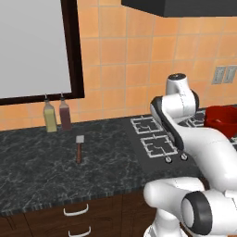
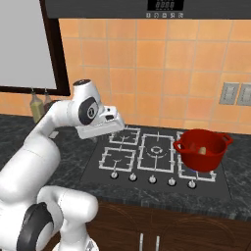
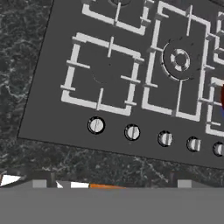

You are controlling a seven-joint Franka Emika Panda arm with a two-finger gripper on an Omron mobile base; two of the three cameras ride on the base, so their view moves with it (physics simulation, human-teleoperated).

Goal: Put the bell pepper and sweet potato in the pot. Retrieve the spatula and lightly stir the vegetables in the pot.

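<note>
"Where's the spatula (image 1: 79, 148)?"

"I see it flat on the counter (image 1: 37, 171), left of the stove (image 2: 157, 159), near two bottles (image 1: 57, 115)."

"And the pot (image 2: 202, 148)?"

"On the right burner, with something pale inside. My gripper hangs over the stove; I can't tell if it's apart or together."

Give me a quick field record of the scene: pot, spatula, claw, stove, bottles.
pot: red pot on the right burner of the stove, a pale lump visible inside
spatula: spatula lying on the dark counter left of the stove, blade toward the wall, untouched
claw: hand above the stove's left burners; open or shut cannot be told
stove: stove with a row of knobs along its front edge
bottles: two bottles against the wall, behind the spatula
</note>
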